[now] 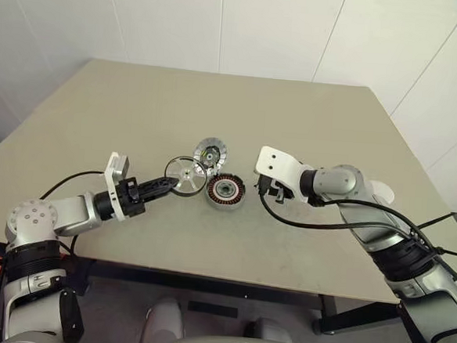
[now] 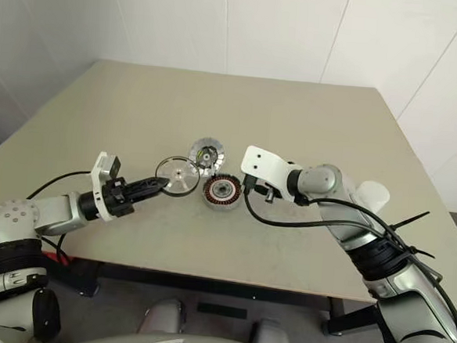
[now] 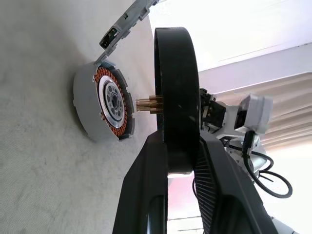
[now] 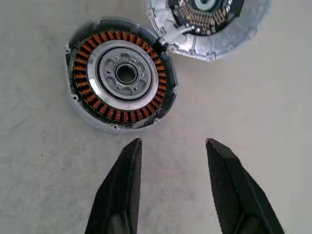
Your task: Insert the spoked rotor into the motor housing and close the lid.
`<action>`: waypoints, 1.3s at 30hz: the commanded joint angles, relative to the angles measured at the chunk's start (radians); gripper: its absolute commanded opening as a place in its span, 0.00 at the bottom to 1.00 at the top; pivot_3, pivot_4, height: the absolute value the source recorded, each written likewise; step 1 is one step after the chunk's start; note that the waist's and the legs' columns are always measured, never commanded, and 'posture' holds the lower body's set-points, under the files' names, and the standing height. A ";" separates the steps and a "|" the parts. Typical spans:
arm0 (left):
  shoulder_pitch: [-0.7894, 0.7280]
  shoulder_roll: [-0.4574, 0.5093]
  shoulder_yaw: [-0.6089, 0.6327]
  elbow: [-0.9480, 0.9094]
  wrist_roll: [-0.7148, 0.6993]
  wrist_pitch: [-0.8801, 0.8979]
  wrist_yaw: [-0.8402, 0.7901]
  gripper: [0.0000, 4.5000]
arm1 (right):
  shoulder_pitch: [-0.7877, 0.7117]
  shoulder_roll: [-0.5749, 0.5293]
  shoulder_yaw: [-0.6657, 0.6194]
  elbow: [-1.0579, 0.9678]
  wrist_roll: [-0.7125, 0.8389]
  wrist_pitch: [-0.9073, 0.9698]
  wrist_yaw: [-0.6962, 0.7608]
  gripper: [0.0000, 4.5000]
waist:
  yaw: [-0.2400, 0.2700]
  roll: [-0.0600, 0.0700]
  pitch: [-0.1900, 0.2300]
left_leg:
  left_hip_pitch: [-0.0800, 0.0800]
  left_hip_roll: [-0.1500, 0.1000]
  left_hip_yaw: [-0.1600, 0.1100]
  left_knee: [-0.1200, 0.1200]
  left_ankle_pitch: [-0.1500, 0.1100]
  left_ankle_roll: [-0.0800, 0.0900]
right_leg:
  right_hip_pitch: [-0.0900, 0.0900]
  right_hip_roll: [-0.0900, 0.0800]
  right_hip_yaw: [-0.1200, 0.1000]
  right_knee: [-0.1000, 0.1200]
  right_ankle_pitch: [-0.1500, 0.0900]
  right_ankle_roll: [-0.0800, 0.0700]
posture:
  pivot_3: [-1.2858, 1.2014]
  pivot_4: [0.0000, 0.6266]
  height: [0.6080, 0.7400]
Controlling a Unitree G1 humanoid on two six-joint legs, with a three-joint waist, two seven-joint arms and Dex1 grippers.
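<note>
My left gripper is shut on the rim of the spoked rotor, a dark ring with pale spokes, held just above the table. In the left wrist view the rotor stands edge-on, its brass shaft pointing at the motor housing. The housing, with copper windings facing up, lies on the table just right of the rotor. The lid leans tilted right behind the housing. My right gripper is open and empty, a short way to the right of the housing, beside the lid.
A translucent white cup stands behind my right forearm. The beige table runs wide beyond the parts, with its front edge close to me. A black cable loops over the table by my left arm.
</note>
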 commanded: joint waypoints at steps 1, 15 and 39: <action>-0.021 0.015 0.043 -0.017 -0.047 0.000 0.019 0.11 | -0.039 0.001 0.048 0.041 -0.053 -0.131 0.064 0.56 | 0.000 0.000 0.000 | 0.000 0.000 0.000 0.000 0.000 0.000 | 0.000 0.000 0.000 0.000 0.000 0.000 | 0.52 0.00 1.00; 0.076 -0.044 0.073 -0.116 -0.187 -0.010 0.170 0.11 | -0.116 0.117 0.123 0.319 -0.204 -0.383 0.139 0.56 | -0.008 -0.001 0.000 | -0.002 0.000 0.000 0.004 -0.001 0.002 | 0.000 0.000 -0.001 0.001 0.000 -0.001 | 0.52 0.00 1.00; 0.151 0.001 -0.022 -0.133 -0.384 -0.153 0.331 0.11 | -0.115 0.152 0.109 0.323 -0.272 -0.463 0.215 0.00 | -0.025 -0.004 0.000 | 0.001 0.001 0.000 0.005 -0.003 0.006 | 0.002 0.001 -0.001 0.002 0.001 -0.002 | 0.52 0.00 1.00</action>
